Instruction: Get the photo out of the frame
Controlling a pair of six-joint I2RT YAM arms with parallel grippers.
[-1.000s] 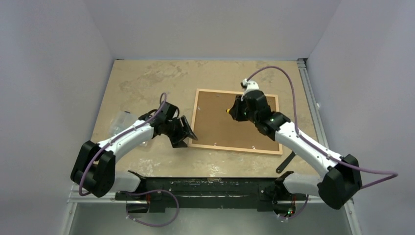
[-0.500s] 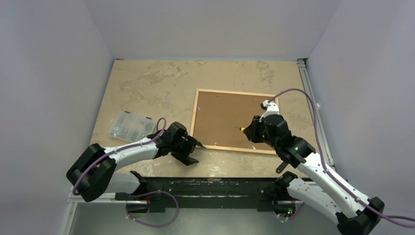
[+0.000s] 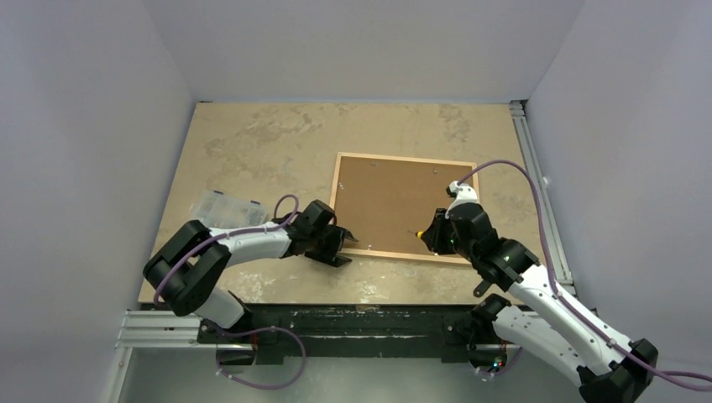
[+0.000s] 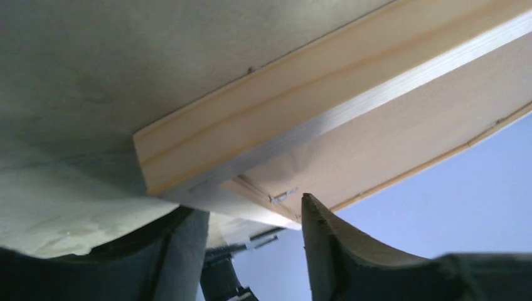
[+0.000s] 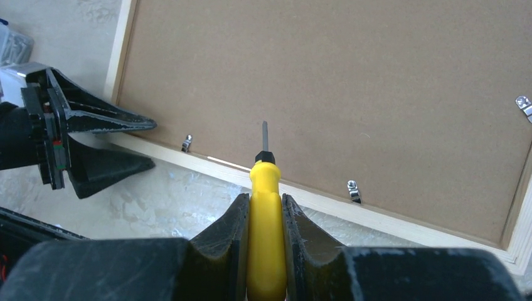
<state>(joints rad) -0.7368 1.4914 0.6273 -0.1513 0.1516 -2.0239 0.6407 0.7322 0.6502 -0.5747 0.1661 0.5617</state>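
The light-wood frame (image 3: 403,159) lies face down on the table, its brown backing board (image 3: 386,201) upward. The photo is hidden beneath the board. My left gripper (image 3: 344,243) stands open at the frame's near-left corner. In the left wrist view, that corner of the frame (image 4: 282,106) sits between the spread fingers of the left gripper (image 4: 248,210). My right gripper (image 5: 266,199) is shut on a yellow screwdriver (image 5: 266,207). The screwdriver's tip hovers over the backing board (image 5: 351,88), just past the frame's near rail (image 5: 201,162). Metal clips (image 5: 186,143) (image 5: 354,190) line that rail.
A clear plastic box (image 3: 220,210) of small parts sits on the table behind the left arm. A metal rail (image 3: 537,193) runs along the table's right edge. Grey walls close in the left, back and right sides.
The left gripper swung toward the near edge, then moved right onto the frame's near-left corner. The right gripper pulled back from the board's middle to its near edge, still holding the screwdriver.
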